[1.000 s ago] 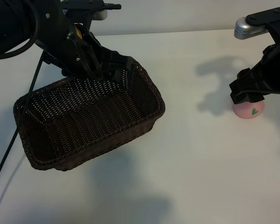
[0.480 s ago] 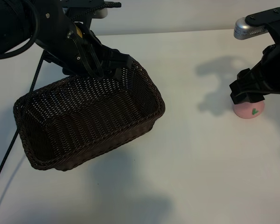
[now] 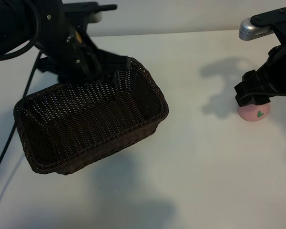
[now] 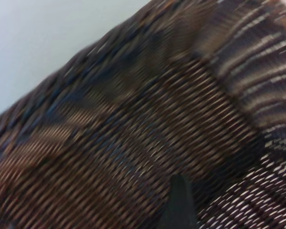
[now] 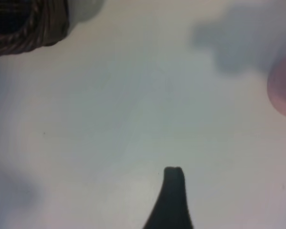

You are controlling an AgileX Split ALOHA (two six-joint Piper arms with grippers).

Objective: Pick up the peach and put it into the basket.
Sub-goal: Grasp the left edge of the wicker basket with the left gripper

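Pale-pink peach (image 3: pixel 253 113) with green leaf mark sits under spread right hand (image 3: pixel 251 98).

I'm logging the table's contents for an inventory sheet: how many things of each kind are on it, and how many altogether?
Peach: 1
Basket: 1
Total: 2

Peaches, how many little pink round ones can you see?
1. The small round pale-pink peach with a green leaf mark sits on the white table, far right, just under the right gripper. The dark-brown woven wicker basket looks empty.
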